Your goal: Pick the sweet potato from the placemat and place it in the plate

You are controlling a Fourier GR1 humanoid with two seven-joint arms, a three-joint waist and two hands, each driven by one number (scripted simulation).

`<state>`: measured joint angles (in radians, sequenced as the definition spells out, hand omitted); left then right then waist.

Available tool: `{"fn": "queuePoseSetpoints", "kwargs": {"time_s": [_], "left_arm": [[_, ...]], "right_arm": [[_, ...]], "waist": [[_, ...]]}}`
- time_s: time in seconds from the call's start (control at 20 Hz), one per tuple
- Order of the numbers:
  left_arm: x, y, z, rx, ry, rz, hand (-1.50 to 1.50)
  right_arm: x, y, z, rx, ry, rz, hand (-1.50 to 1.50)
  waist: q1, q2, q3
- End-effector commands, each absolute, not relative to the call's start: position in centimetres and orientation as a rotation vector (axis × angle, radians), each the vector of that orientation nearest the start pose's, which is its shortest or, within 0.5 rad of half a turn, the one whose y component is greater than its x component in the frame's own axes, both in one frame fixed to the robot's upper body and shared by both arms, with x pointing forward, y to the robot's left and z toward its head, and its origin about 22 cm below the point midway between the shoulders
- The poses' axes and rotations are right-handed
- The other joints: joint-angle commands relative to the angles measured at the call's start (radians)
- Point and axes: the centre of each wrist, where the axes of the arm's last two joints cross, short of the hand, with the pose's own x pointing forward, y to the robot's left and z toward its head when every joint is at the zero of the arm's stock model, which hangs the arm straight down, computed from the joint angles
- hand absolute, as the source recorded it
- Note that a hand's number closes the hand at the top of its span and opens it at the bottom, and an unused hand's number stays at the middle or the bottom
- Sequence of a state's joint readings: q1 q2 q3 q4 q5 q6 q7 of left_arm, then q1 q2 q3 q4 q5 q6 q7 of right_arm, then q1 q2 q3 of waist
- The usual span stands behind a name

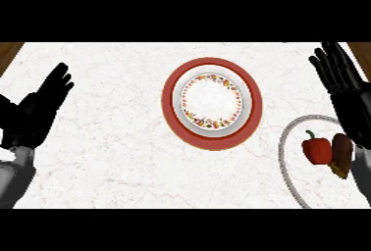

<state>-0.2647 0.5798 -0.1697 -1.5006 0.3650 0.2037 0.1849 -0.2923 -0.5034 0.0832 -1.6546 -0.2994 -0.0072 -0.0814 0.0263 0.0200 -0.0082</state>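
R hand (339,68) open, fingers up; L hand (45,100) likewise.

The counter (109,147) has a white marbled top with faint veins. A round plate (167,103), red-rimmed with a white centre and a patterned ring, lies near its middle. A pale placemat (293,166) with a grey border lies at the right, apart from the plate.
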Motion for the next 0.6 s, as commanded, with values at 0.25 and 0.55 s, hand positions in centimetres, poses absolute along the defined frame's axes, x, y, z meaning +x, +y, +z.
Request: {"fn": "queuePoseSetpoints", "kwargs": {"time_s": [0.25,0.55], "left_arm": [[25.8,34.2,4.7,0.512,-1.514,-0.295,0.00],[23.4,33.5,1.9,0.456,-1.483,-0.281,0.00]], "right_arm": [[29.5,-34.0,10.8,-0.451,-1.822,-0.442,-1.50],[26.7,-34.4,7.6,-1.211,-1.848,-0.450,-1.50]], "waist": [[-0.027,-0.025,0.008],[-0.033,-0.031,0.003]]}}
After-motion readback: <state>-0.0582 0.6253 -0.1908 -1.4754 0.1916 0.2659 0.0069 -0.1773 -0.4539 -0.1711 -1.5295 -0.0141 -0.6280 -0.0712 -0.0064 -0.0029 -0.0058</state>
